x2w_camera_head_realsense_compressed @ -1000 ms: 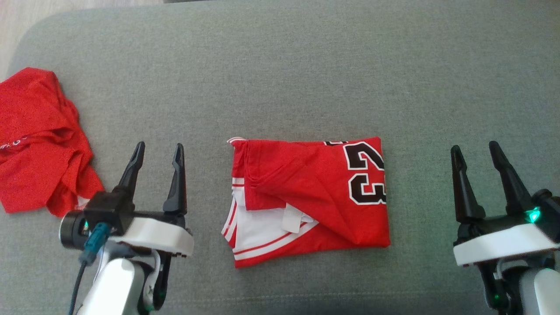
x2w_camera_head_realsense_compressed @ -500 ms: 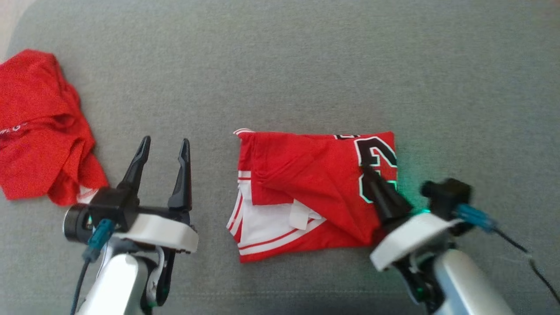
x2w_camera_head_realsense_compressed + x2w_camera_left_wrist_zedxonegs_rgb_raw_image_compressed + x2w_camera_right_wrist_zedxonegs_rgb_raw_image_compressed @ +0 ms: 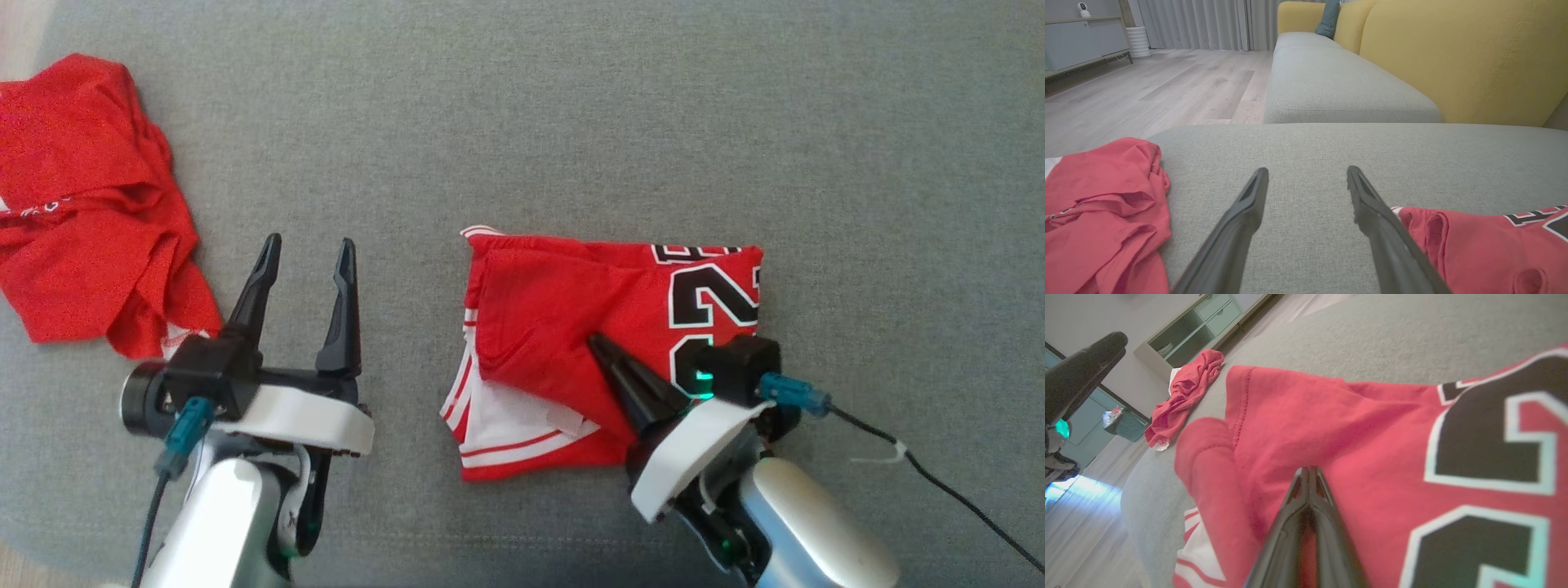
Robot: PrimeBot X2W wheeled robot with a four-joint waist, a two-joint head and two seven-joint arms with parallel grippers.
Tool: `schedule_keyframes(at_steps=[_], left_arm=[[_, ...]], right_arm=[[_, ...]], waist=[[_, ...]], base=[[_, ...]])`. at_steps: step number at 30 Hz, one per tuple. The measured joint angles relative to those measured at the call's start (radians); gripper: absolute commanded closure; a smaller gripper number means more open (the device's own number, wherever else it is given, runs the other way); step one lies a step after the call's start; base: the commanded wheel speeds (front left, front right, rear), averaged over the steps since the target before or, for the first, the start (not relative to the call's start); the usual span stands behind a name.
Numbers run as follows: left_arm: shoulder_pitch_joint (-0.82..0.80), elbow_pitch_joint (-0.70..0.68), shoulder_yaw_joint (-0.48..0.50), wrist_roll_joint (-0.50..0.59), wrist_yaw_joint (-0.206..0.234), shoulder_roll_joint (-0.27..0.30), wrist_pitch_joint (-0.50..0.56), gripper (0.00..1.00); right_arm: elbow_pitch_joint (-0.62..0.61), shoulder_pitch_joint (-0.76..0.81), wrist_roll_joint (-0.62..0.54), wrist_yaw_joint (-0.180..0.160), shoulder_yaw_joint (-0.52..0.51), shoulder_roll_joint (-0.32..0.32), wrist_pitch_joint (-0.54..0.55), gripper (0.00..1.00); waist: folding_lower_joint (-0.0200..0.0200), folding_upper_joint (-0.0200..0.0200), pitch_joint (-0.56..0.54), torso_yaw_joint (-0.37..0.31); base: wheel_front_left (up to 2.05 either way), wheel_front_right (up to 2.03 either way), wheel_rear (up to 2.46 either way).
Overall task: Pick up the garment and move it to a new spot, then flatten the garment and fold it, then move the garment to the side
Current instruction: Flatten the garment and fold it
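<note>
The folded red jersey (image 3: pixel 571 310) with a black number and white trim lies on the grey sofa cushion (image 3: pixel 571 122). My right gripper (image 3: pixel 596 341) is shut, its fingers pressed together and lying across the jersey's top layer (image 3: pixel 1372 428), tips near its middle (image 3: pixel 1308 470). I cannot tell whether any cloth is pinched. My left gripper (image 3: pixel 310 242) hovers open to the left of the jersey, nothing between its fingers (image 3: pixel 1307 170); the jersey's edge (image 3: pixel 1486 249) lies just to its right.
A second red garment (image 3: pixel 82 204) lies crumpled at the cushion's far left, also seen in the left wrist view (image 3: pixel 1098 212). A yellow backrest (image 3: pixel 1453 61) rises behind the seat. The right arm's cable (image 3: pixel 898 457) trails over the cushion.
My right gripper has swung in from the right, shut, and come down onto the jersey. The head camera has shifted. The left gripper keeps its pose.
</note>
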Motion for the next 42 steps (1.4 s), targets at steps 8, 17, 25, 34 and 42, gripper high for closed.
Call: schedule_keyframes(at_steps=[8,17,25,34,42], left_arm=[[-0.012,0.006,-0.001,0.000,0.000,-0.003,-0.004,0.00],[-0.016,0.021,-0.002,-0.001,0.000,-0.006,-0.010,0.00],[-0.006,0.027,-0.002,-0.010,0.002,-0.004,-0.012,0.00],[0.055,0.026,-0.002,-0.021,0.002,0.020,-0.007,0.00],[0.132,0.009,-0.005,-0.027,0.016,0.044,0.014,0.00]], right_arm=[[-0.055,0.008,0.057,0.000,0.106,-0.031,0.069,1.00],[-0.126,0.017,0.043,0.000,0.033,-0.050,0.047,0.70],[-0.232,0.095,-0.120,0.000,-0.327,-0.029,-0.050,0.00],[-0.364,0.226,-0.239,0.000,-0.548,0.003,-0.025,0.00],[-0.445,0.346,-0.261,0.000,-0.581,0.016,0.042,0.00]], waist=[[0.0000,0.0000,-0.001,-0.006],[0.0000,0.0000,-0.021,-0.011],[0.0000,0.0000,-0.079,-0.033],[0.0000,0.0000,-0.161,-0.060],[-0.0001,0.0000,-0.247,-0.080]], base=[[0.00,0.00,0.00],[0.00,0.00,0.00],[0.00,0.00,0.00],[0.00,0.00,0.00],[0.00,0.00,0.00]])
